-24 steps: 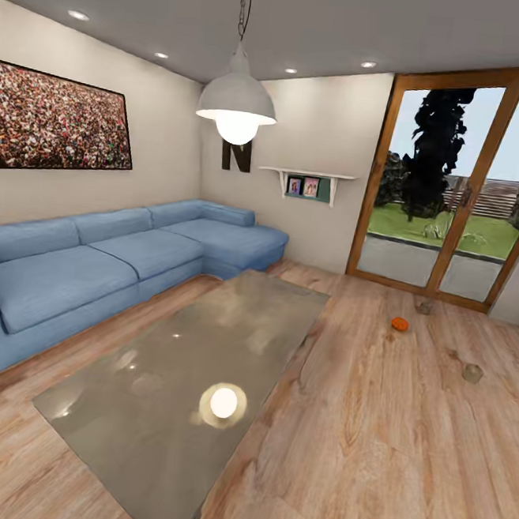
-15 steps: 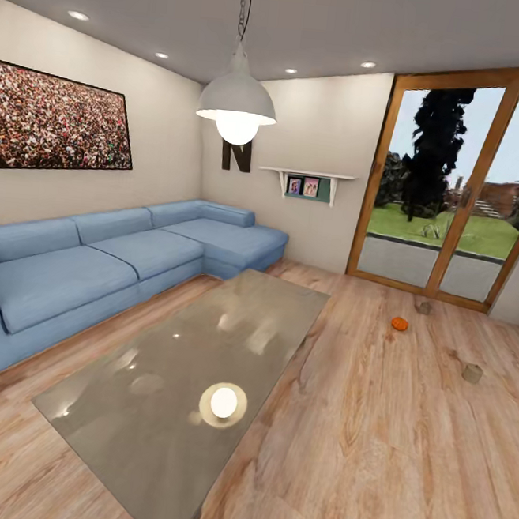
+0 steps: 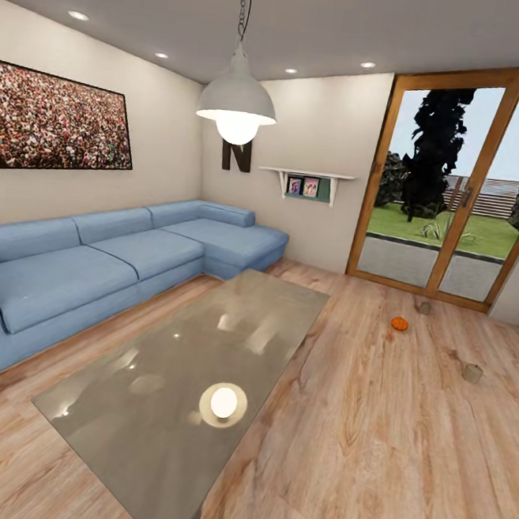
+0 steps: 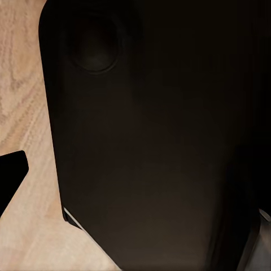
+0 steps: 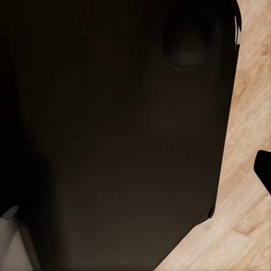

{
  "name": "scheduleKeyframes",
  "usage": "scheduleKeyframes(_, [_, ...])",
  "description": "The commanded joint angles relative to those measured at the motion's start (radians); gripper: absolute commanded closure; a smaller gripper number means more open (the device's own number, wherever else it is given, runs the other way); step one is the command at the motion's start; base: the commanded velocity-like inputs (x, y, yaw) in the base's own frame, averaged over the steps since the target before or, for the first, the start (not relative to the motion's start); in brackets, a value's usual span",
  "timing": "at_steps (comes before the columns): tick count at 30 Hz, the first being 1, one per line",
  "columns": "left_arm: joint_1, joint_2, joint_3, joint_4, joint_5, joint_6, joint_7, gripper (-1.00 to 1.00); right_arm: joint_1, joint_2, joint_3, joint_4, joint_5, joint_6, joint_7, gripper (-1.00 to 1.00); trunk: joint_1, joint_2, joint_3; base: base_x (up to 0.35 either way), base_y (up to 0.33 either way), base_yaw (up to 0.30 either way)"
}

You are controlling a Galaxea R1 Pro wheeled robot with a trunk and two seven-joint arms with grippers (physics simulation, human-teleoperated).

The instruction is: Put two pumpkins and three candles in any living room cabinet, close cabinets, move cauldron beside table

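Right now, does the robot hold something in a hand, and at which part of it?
It cannot be told: both wrist views face a dark body. The pumpkin and two candles lie on the floor.

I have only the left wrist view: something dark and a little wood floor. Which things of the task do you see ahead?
Observer: In the head view, one orange pumpkin lies on the wood floor, right of the coffee table.
Operator: Are any candles near it?
Observer: Yes, two. The far candle stands just beyond the pumpkin, toward the glass doors. The near candle stands closer to us and farther right.
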Motion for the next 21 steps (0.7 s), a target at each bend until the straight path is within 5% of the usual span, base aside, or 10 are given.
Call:
scheduleKeyframes(1, [0.000,0.000,0.000,0.000,0.000,0.000,0.000,-1.00,0.000,0.000,-0.001,0.000,-0.002,0.000,0.000,-1.00,0.000,0.000,0.000,0.000,0.000,0.000])
scheduleKeyframes(21, [0.000,0.000,0.000,0.000,0.001,-0.001,0.000,-1.00,0.000,-0.004,-0.007,0.001,-0.010,-0.001,0.000,-1.00,0.000,0.000,0.000,-0.014,0.000,0.000])
